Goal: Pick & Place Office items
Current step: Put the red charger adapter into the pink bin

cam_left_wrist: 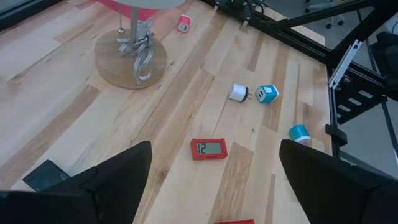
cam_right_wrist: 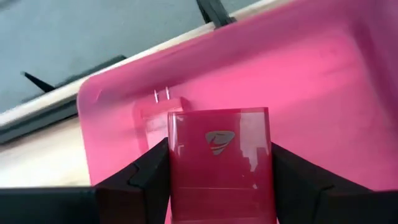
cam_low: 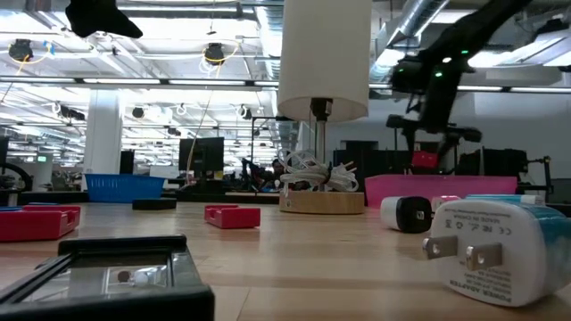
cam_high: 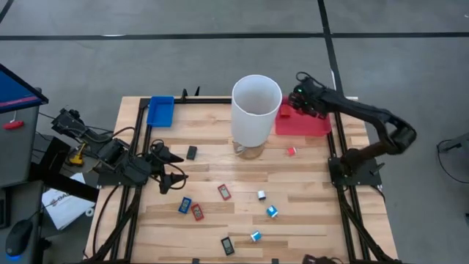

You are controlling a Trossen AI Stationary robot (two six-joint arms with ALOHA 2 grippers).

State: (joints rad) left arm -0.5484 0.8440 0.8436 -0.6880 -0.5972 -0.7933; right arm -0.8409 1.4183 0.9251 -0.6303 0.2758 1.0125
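Note:
The office items lie scattered on the wooden table: a black rectangle [cam_high: 192, 152], red rectangles [cam_high: 224, 192] [cam_high: 198, 212], a blue one [cam_high: 185, 204], another black one [cam_high: 228, 245], a small red piece [cam_high: 291, 151] and white and blue-white cubes [cam_high: 261, 195] [cam_high: 272, 212] [cam_high: 256, 236]. My right gripper [cam_high: 299, 100] hangs over the far edge of the red tray [cam_high: 315, 123], shut on a red cube-like block [cam_right_wrist: 219, 162]. My left gripper [cam_high: 178, 169] is open and high over the table's left part; a red rectangle with a display [cam_left_wrist: 209, 149] lies ahead of it. My right gripper pinches the red block [cam_right_wrist: 217, 180] between its two fingers [cam_right_wrist: 146, 177], one on each of its opposite sides. The fingers come from above, pointing down. In the low view the block [cam_low: 425, 160] hangs below the gripper, lifted clear above the tray [cam_low: 464, 186].
A tall white cylinder [cam_high: 256, 108] on a round wooden base [cam_left_wrist: 130, 57] stands at the table's far middle, between the trays. A blue tray [cam_high: 160, 111] sits at the far left corner. A black metal frame [cam_high: 333, 158] borders the table.

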